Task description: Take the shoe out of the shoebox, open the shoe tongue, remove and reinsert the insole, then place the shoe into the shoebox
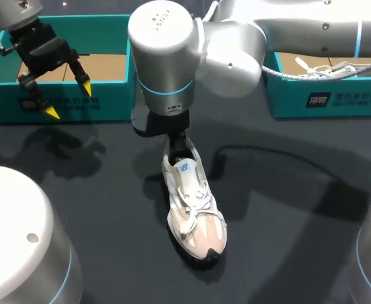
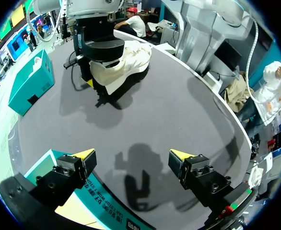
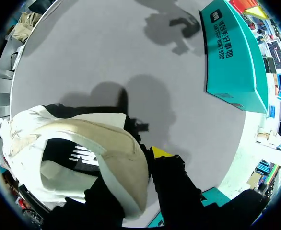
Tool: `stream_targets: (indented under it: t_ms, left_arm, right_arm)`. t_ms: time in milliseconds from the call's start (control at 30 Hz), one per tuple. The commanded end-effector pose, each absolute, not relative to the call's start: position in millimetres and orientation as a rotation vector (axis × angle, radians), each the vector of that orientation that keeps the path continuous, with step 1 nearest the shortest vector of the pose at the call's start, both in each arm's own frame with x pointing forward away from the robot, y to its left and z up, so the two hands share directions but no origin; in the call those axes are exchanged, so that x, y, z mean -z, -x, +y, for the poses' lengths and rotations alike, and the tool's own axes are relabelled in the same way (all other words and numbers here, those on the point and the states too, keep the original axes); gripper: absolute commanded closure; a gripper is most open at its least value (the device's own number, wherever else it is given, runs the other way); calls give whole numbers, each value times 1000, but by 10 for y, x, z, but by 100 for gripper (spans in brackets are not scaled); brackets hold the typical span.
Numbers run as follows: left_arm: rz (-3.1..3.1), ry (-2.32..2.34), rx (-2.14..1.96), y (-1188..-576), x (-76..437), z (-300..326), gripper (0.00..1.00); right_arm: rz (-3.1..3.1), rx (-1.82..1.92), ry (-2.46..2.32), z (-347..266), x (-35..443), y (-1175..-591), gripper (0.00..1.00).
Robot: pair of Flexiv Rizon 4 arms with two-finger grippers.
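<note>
Teal left shoebox (image 1: 109, 101), up-left of the shoe (image 1: 195, 209), shows a bare cardboard floor, so I read step one as done: the shoe is held above the table (image 1: 287, 209), toe pointing away from the boxes and well apart from both. My left gripper (image 1: 67, 99) hangs over that box's front wall, jaws wide apart, empty. My right gripper (image 1: 178, 147) sits at the shoe's heel. It's clamped on the collar. The dark panel inside the opening may be the insole (image 3: 78, 160), so I'd guess it's seated. Tongue state is unreadable under loose laces (image 1: 195, 201). Left to do, I judge: tongue, insole cycle, re-boxing. The right shoebox (image 1: 337, 98), up-right of the shoe, holds a second shoe (image 1: 328, 66), mostly cut off.
</note>
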State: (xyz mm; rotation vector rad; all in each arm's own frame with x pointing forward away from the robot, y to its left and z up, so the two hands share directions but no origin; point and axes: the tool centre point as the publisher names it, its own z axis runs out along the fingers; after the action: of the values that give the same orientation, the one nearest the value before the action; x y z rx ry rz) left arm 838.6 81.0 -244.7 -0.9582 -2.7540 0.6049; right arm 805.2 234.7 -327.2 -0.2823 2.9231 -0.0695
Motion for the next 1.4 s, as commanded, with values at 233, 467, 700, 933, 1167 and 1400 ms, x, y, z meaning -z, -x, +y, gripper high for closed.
stream_targets:
  t_ms: [233,467,700,933,1167,1400]
  left_arm:
    - [-2754,960,-601,-8387,2445,814,0]
    - [-2754,960,-601,-8387,2445,814,0]
    - [-2754,960,-601,-8387,2445,814,0]
    - [-2754,960,-601,-8387,2445,814,0]
    - [-2754,960,-601,-8387,2445,814,0]
    - [-2754,960,-601,-8387,2445,814,0]
  right_arm:
    - [2882,82,221,1776,2456,-8137,100]
    - [2863,126,186,1618,2146,-8273,100]
    - [2863,126,186,1618,2146,-8273,100]
    - [2863,126,186,1618,2146,-8273,100]
    - [2850,212,89,1444,1880,-8534,100]
    - [2830,291,77,1103,1564,-8993,100]
